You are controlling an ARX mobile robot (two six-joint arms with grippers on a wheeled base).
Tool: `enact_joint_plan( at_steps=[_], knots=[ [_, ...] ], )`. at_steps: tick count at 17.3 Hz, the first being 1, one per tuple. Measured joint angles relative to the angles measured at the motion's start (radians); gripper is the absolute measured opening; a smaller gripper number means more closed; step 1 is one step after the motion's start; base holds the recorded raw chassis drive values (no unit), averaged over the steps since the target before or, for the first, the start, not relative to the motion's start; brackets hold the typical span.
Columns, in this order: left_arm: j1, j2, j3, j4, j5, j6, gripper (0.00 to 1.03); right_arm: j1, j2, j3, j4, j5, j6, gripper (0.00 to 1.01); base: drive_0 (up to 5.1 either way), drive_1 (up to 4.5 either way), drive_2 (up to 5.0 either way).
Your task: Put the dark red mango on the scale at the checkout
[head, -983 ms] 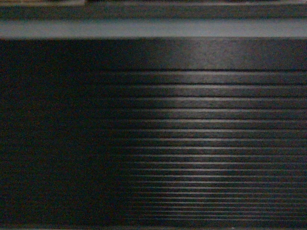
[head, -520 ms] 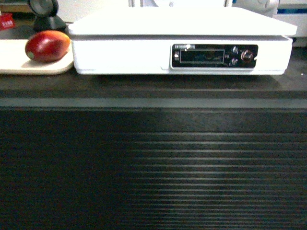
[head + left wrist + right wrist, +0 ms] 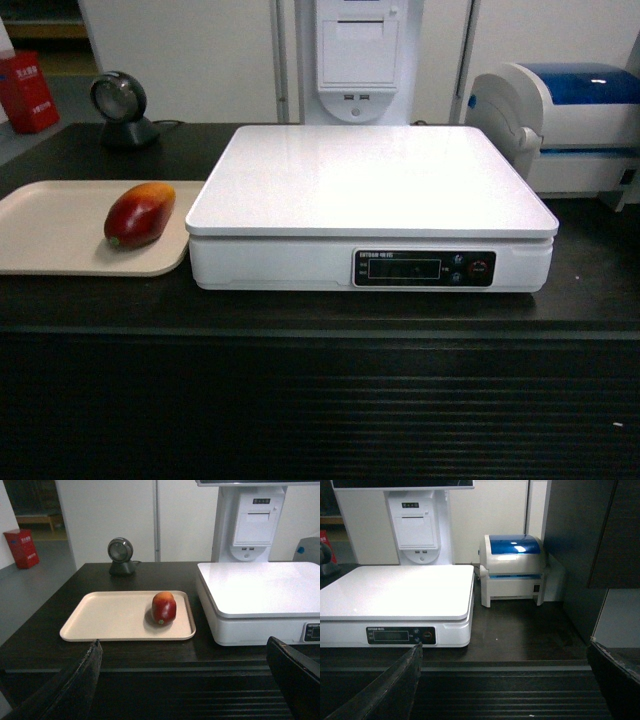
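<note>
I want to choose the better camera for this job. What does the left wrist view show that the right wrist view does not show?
Only the left wrist view shows the dark red mango lying on the beige tray, with a round black device behind. Only the right wrist view shows the whole white-and-blue printer. Both show the scale, its top plate bare, and the dark checkout counter.

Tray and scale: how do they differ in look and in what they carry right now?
The tray is beige, thin and low with a raised rim; the scale is white, a thick box with a dark display strip at the front. The tray carries the mango, lying on its side near the right edge; the scale's top plate is bare. Both are flat, rectangular with rounded corners, and sit side by side on the dark checkout.
</note>
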Motion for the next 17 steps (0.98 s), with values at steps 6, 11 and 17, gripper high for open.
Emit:
enact_joint_plan(
  at_steps=[6,11,17],
  knots=[
    [0.000,0.000,0.000,-0.003,0.000,0.000,0.98,0.000,0.000,0.000,-0.007,0.000,0.000,0.98,0.0,0.00,0.0],
    [0.000,0.000,0.000,-0.003,0.000,0.000,0.98,0.000,0.000,0.000,-0.007,0.000,0.000,0.98,0.0,0.00,0.0],
    [0.000,0.000,0.000,-0.003,0.000,0.000,0.98,0.000,0.000,0.000,-0.007,0.000,0.000,0.98,0.0,0.00,0.0]
  ],
)
